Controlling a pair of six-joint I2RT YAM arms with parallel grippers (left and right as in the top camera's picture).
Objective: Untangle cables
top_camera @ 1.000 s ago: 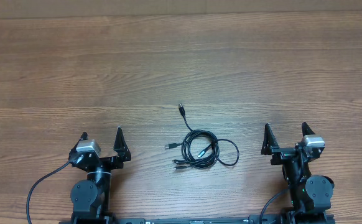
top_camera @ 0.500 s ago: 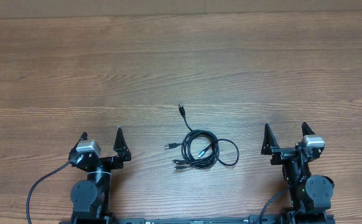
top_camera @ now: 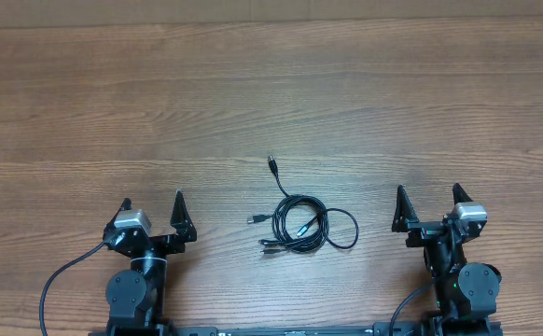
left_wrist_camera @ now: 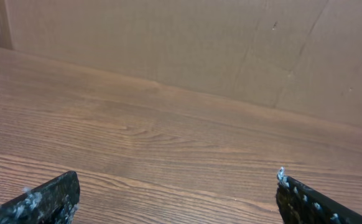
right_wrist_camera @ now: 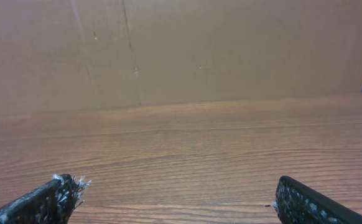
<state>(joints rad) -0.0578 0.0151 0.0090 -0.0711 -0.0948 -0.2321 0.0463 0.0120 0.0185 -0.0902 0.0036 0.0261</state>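
A: Entry 1 — the cables (top_camera: 299, 226). Location?
B: Middle of the table (top_camera: 253, 84), toward the near side. 1 loose coil of thin black cords in overlapping loops. 1 lead runs out toward the far left and ends in a plug (top_camera: 271, 161). At least 2 more small plug ends poke out on the coil's left side. How many cords make up the bundle I cannot tell.
A: Entry 2 — left gripper (top_camera: 152, 198)?
B: Jaws spread wide, nothing between them. It sits at the near edge, left of the coil and well apart from it.
A: Entry 3 — right gripper (top_camera: 427, 188)?
B: Same condition: jaws wide and empty, at the near edge, right of the coil. It is somewhat closer to the coil than the left one, but not touching.
A: Why that arrangement?
B: My reading is a ready pose. Both arms are tucked at their bases with fingers apart and the coil between the 2, so each could reach in for 1 strand. Nothing of the untangling looks done.
A: Wrist views?
B: Between the fingertips, each shows only bare wood and a cardboard wall (left_wrist_camera: 168, 43) on the far side, with no cord. The coil lies off to the side of each gripper, not ahead of it.
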